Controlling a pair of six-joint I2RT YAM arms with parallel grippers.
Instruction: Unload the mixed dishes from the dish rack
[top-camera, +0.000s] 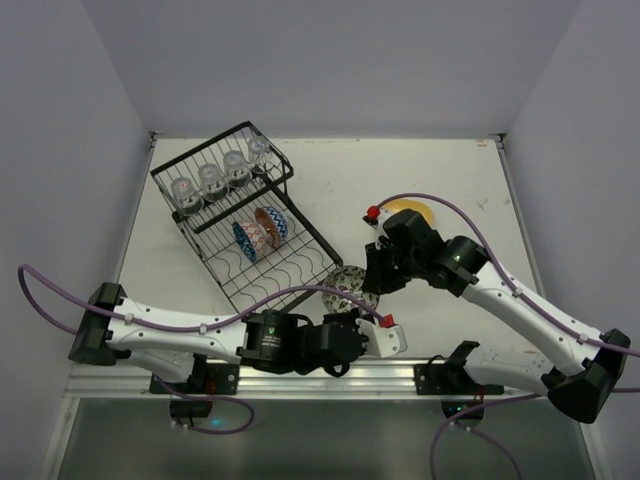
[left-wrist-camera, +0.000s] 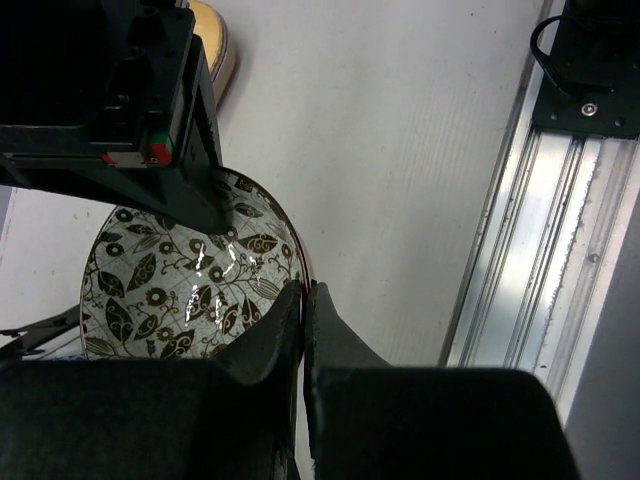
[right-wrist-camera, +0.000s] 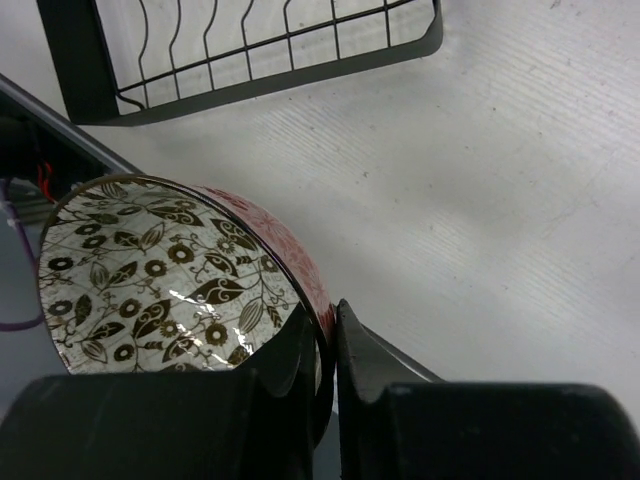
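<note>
A patterned bowl (top-camera: 346, 287), white with dark leaves inside and pink-red outside, hangs tilted well above the table between both arms. My left gripper (top-camera: 350, 313) is shut on its near rim (left-wrist-camera: 303, 290). My right gripper (top-camera: 372, 284) pinches the right rim (right-wrist-camera: 328, 315), one finger inside the bowl (right-wrist-camera: 160, 270) and one outside. The black wire dish rack (top-camera: 300, 262) lies at the back left. It holds several clear glass cups (top-camera: 213, 179), a blue bowl (top-camera: 246, 241) and a red-brown bowl (top-camera: 270, 225).
A yellow plate (top-camera: 413, 211) lies on the table behind the right arm, partly hidden by it, and shows again in the left wrist view as the plate's edge (left-wrist-camera: 215, 45). The rack's flat tray corner (right-wrist-camera: 260, 70) is close beyond the bowl. A metal rail (left-wrist-camera: 540, 230) runs along the table's near edge.
</note>
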